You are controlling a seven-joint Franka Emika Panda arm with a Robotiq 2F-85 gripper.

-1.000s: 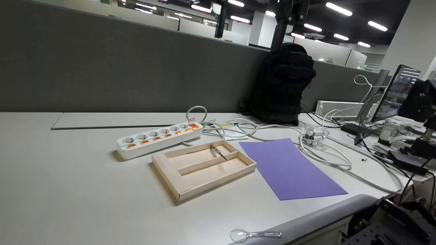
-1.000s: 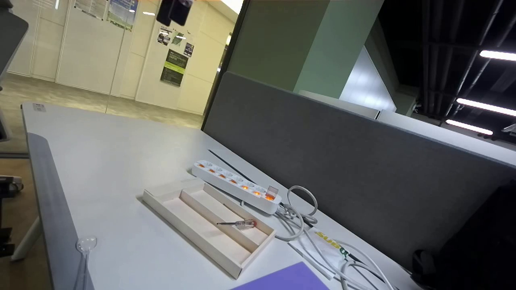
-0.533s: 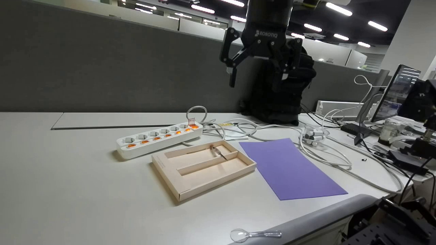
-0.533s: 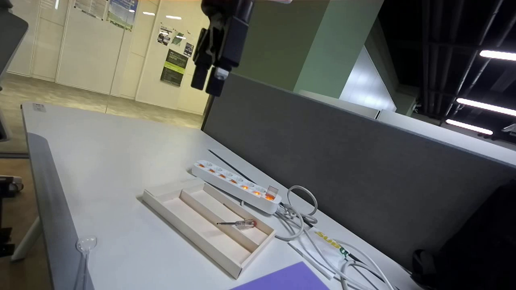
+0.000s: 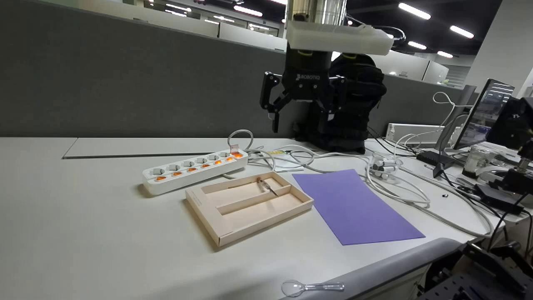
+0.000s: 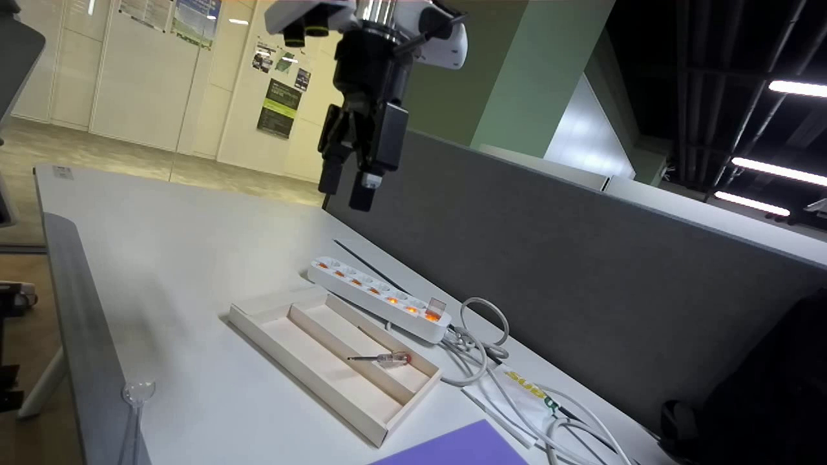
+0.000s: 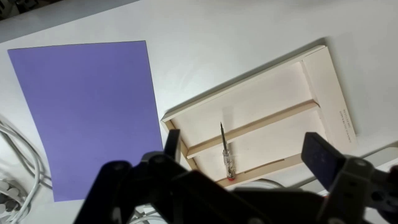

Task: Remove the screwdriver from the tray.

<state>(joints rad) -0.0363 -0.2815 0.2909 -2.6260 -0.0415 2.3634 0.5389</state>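
Screwdriver (image 7: 228,163): in tray (image 7: 270,93), clear handle w/ red end in compt. nearer pwr strip (image 6: 381,300), shank tilted across divider (image 7: 264,123), tip over other compt.
Tray: pale wood, flat on white desk (image 5: 104,216), pwr strip just beside one long side.
Jaws: wide apart, pointing down, well above desk; in wrist view, screwdriver shows btwn them.
Purple sheet (image 5: 354,206): flat, by tray's end; can't tell if touching.
Spoon (image 5: 312,287): clear, at desk's grey edge, well apart from tray.
Backpack (image 5: 360,100): black, on desk's far side, against partition (image 5: 166,83).
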